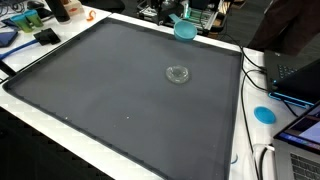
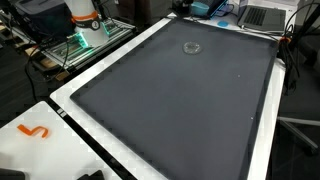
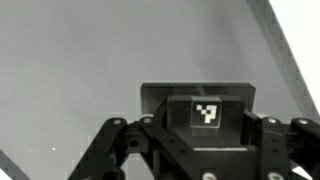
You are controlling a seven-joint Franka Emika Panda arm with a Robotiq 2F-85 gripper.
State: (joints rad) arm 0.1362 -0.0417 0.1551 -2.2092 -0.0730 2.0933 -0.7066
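In the wrist view my gripper [image 3: 205, 165] fills the lower half: a black body with linkages spread to either side. Its fingertips lie outside the picture, so how the jaws stand is hidden. Beneath it is a dark grey mat [image 3: 80, 70]. A black block with a small black-and-white marker tag is held between the linkages. A small clear round dish [image 1: 178, 74] sits alone on the mat [image 1: 120, 100] in both exterior views, seen also as the dish [image 2: 192, 47]. In both of those views the gripper is at the top edge.
The mat covers a white table [image 2: 70, 135] almost to its edges. My gripper holds a teal object [image 1: 185, 28] in the air near the far edge. Laptops and cables [image 1: 290, 80] and a blue disc [image 1: 264, 114] lie beside the mat. An orange squiggle [image 2: 35, 131] marks the table corner.
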